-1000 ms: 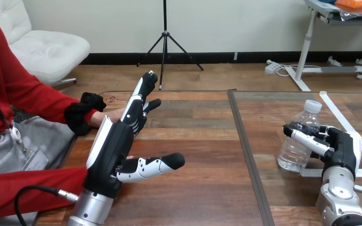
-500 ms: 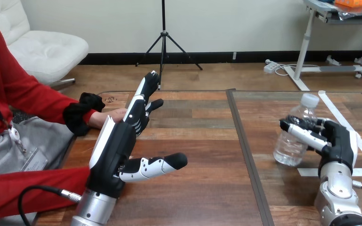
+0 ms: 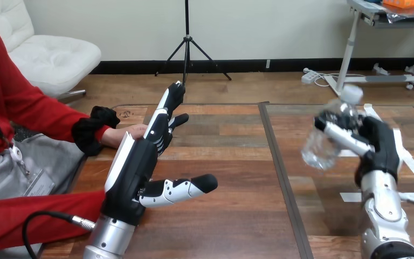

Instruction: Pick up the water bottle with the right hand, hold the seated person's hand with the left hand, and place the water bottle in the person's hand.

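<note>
A clear water bottle (image 3: 323, 141) with a white cap hangs tilted above the table's right half. My right hand (image 3: 378, 144) is shut on it, fingers wrapped across its middle. At the left, my left hand (image 3: 140, 164) is open, fingers straight and pointing away, thumb stretched to the right. The person's hand (image 3: 125, 133) lies on the table just beyond it, partly hidden behind my straight fingers. I cannot tell whether the two touch.
White tape lines (image 3: 409, 162) mark the table's right part. A dark seam (image 3: 280, 167) runs down the wooden table (image 3: 232, 216) between its two halves. The person's other red-sleeved arm (image 3: 32, 216) lies along the near left edge.
My right hand has lifted the bottle off the table and carried it up and slightly left, tilting it. My left hand has barely moved.
</note>
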You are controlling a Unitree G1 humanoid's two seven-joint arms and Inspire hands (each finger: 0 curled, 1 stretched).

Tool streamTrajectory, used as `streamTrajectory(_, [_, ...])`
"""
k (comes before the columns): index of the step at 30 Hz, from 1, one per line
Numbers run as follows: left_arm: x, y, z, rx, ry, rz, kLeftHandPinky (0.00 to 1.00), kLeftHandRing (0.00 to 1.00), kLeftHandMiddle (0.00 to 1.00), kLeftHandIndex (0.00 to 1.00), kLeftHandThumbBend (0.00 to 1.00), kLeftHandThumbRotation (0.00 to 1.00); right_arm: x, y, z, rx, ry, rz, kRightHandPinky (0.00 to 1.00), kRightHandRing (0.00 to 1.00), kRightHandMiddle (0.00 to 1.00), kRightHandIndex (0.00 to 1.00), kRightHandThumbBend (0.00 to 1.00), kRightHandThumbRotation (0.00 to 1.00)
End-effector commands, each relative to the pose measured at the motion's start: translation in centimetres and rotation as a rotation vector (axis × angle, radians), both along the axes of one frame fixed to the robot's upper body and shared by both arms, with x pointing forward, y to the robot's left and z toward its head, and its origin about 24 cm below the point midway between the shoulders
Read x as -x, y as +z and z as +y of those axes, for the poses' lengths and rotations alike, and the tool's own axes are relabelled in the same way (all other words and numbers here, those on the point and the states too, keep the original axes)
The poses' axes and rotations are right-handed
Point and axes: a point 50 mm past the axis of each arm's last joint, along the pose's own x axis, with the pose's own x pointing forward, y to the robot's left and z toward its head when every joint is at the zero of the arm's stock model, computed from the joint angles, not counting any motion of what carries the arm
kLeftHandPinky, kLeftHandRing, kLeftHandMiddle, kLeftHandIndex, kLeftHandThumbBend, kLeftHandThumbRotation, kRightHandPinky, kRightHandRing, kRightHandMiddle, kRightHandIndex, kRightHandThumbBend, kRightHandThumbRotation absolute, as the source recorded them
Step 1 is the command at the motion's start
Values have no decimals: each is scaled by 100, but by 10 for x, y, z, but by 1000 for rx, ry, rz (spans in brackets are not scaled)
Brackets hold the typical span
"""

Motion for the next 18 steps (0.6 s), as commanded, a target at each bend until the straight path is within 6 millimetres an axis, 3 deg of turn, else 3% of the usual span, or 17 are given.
streamTrajectory(1, [-14, 23, 1, -14, 13, -92, 90, 99, 100, 100, 100, 51, -15, 40, 11, 17, 58, -223, 38, 39, 40, 38, 83, 0])
streamTrajectory(5, [-15, 25, 5, -44, 37, -94, 90, 99, 100, 100, 100, 51, -13, 46, 16, 30, 88, -264, 37, 37, 39, 37, 86, 0])
streamTrajectory(18, [-17, 33, 22, -177, 84, -110, 89, 97, 100, 100, 100, 56, -2, 62, 33, 8, 172, -365, 37, 37, 38, 36, 79, 0])
